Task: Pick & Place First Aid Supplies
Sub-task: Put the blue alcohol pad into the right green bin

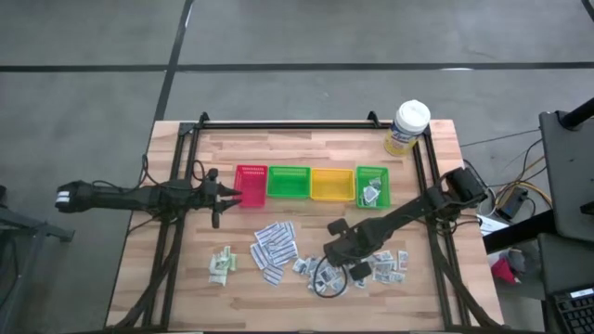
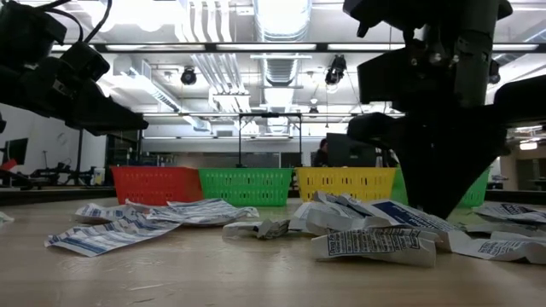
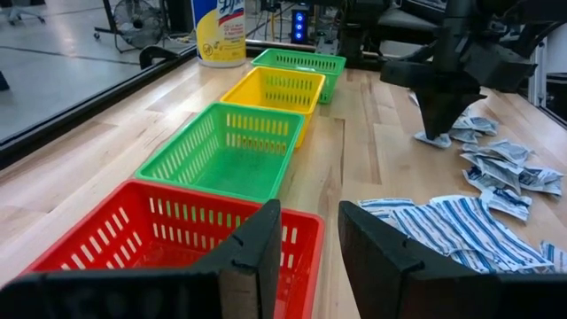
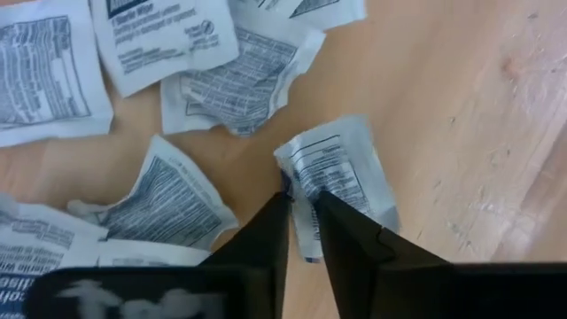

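The first aid supplies lie loose on the wooden table: long white printed strips, pale green-white sachets and small grey-white squares. A few more sit in the right-hand green tray. My right gripper is low over the square packets, fingers pointing down and almost together on one packet. My left gripper hovers open and empty at the red tray's left end; in the left wrist view its fingers stand over the tray's near corner. My right gripper pinches one small grey-white square packet by its side edge between the two fingertips. The fingers come from above, pointing down at the table. The rest of the packet lies flat on the wood, next to other packets.
Four trays stand in a row across the table's middle: red, green, yellow, green. A white-lidded yellow-labelled tub stands at the far right corner. A black frame runs along the table's edges. Bare wood lies along the near edge.
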Tool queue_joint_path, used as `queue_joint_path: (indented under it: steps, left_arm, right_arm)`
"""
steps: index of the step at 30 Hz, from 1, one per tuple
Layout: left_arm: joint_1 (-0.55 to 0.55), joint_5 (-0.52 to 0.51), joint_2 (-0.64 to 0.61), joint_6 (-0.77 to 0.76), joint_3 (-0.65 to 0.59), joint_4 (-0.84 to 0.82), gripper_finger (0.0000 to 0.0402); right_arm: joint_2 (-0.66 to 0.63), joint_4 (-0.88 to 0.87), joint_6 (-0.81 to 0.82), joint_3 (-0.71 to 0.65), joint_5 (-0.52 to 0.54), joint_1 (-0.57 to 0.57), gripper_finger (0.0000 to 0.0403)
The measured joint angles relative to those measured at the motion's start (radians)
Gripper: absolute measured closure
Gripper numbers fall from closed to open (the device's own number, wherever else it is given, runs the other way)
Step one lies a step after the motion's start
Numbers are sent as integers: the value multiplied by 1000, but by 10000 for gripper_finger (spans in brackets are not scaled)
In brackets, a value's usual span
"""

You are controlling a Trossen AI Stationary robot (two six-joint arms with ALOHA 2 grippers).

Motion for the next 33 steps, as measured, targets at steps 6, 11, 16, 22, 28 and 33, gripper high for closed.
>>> queue_joint_path:
  steps: [6,11,16,22,28,33]
  left_arm:
    - [0,0,0,0,0,0,289]
    - [0,0,0,-1,0,0,289]
    - [0,0,0,-1,0,0,289]
    - [0,0,0,-1,0,0,289]
    - [0,0,0,-1,0,0,289]
    - [0,0,0,-1,0,0,289]
  right_arm:
    - [0,-2,0,16,13,-2,387]
    - [0,-50,0,53,13,-2,394]
    - [0,-145,7,106,55,-2,394]
    - [0,-246,7,164,90,-2,394]
    - [-2,-499,87,244,223,-7,395]
    - [-4,-742,281,278,235,-32,395]
